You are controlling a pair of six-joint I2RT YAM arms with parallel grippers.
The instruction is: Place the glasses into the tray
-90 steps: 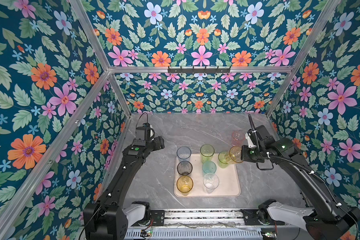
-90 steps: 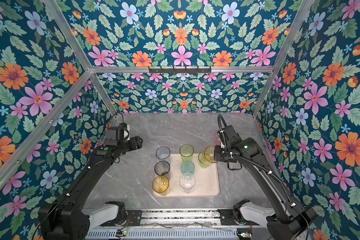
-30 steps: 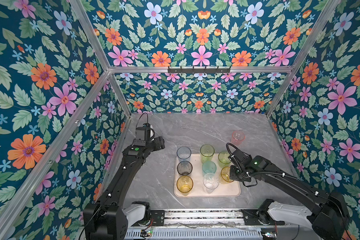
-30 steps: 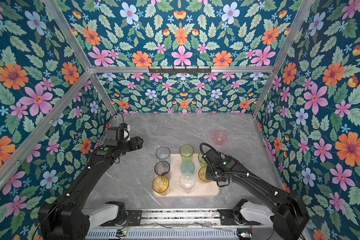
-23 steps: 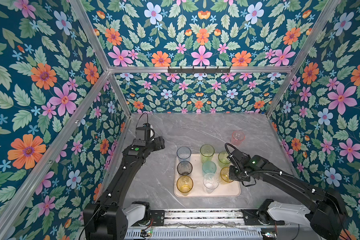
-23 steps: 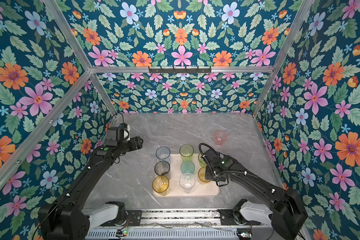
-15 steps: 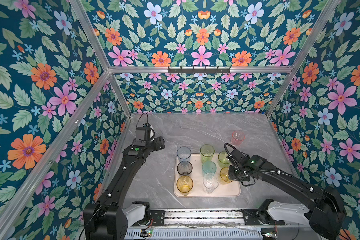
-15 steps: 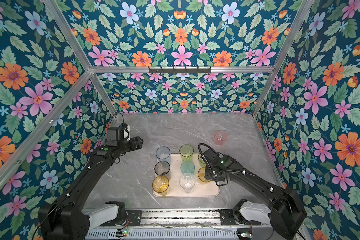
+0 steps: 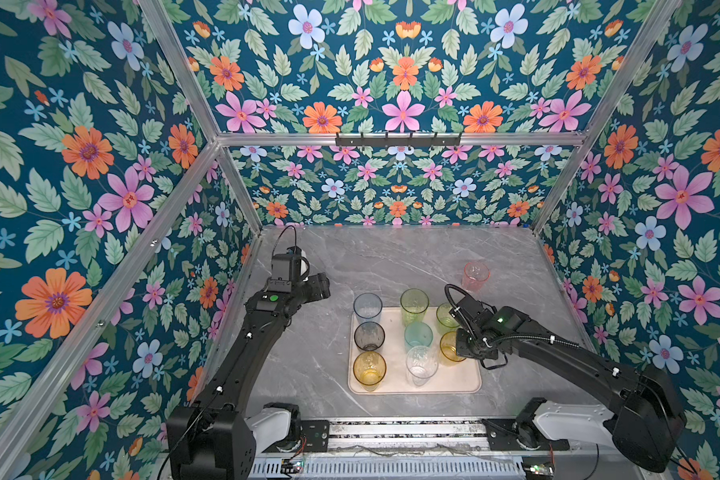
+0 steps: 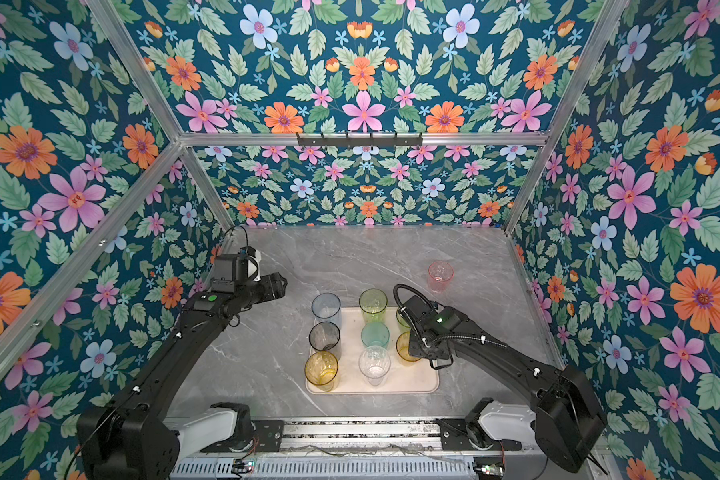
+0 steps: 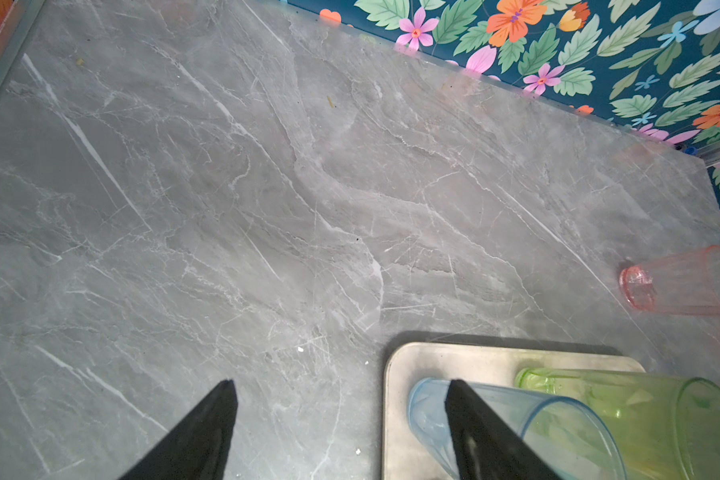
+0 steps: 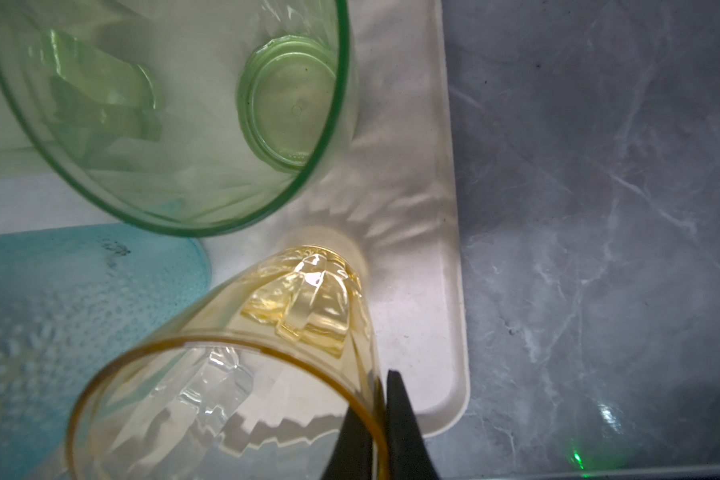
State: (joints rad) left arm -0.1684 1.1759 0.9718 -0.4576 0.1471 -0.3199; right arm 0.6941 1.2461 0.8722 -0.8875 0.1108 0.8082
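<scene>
So we now see amber glass (image 12: 246,332) lowered onto tray (image 12: 425,291), right gripper (image 12: 375,399) still pinching its rim, left gripper (image 11: 339,384) empty, spread wide; pink glass (image 9: 476,275) last outside.

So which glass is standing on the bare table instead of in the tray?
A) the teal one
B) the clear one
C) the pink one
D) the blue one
C: the pink glass stands alone on the grey table, past the far right corner of the tray, while the blue glass, teal glass and clear glass sit in the tray.
</scene>
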